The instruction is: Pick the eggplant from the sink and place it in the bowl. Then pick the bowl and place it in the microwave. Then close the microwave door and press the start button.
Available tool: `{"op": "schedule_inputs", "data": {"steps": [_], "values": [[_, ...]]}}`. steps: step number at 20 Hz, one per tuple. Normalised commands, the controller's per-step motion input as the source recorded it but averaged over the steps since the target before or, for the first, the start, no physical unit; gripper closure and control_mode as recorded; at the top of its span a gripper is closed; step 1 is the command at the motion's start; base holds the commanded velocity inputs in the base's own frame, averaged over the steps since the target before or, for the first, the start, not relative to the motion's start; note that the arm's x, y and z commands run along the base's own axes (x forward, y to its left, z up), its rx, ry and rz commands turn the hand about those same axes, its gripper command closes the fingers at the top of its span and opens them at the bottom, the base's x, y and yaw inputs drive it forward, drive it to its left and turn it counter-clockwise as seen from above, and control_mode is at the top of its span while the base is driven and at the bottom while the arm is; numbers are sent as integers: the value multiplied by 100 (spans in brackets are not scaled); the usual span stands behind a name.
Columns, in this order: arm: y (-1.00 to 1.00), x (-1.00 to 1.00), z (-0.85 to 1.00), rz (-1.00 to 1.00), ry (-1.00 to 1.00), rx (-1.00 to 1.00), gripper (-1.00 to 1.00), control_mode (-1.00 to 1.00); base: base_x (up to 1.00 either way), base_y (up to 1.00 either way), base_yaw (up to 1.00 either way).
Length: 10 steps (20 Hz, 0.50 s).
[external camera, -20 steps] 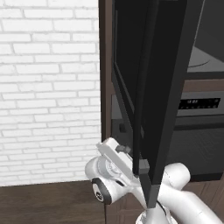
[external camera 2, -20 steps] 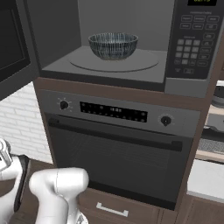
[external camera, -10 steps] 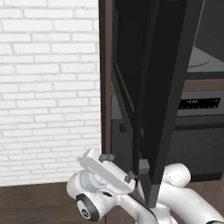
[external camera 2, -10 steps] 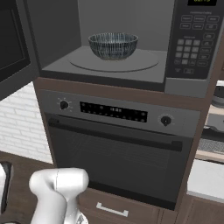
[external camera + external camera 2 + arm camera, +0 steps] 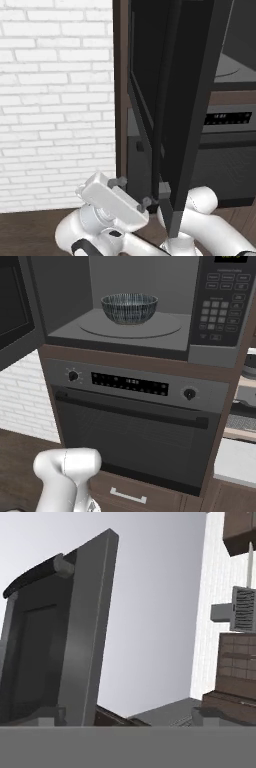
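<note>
Bowl (image 5: pixel 129 308) sits on turntable inside microwave (image 5: pixel 150 336), door (image 5: pixel 185 100) open.

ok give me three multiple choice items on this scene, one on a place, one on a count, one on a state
1. Where does the bowl sit?
A. on the turntable inside the microwave
B. on the floor
C. on the oven door

2. How many round knobs does the oven panel show?
A. none
B. two
C. five

3. How does the microwave door stand?
A. shut
B. swung open
C. taken off

Answers: 1 A, the bowl rests on the round plate in the cavity; 2 B, one knob at each end; 3 B, the cavity is exposed and the door juts out.
</note>
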Motion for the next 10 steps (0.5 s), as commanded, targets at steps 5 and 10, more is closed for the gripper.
{"op": "schedule_inputs", "data": {"steps": [5,10], "values": [[0,0,57,26,1,9,-100,-100,0,0,0],[-14,0,60,16,0,10,-100,-100,0,0,0]]}}
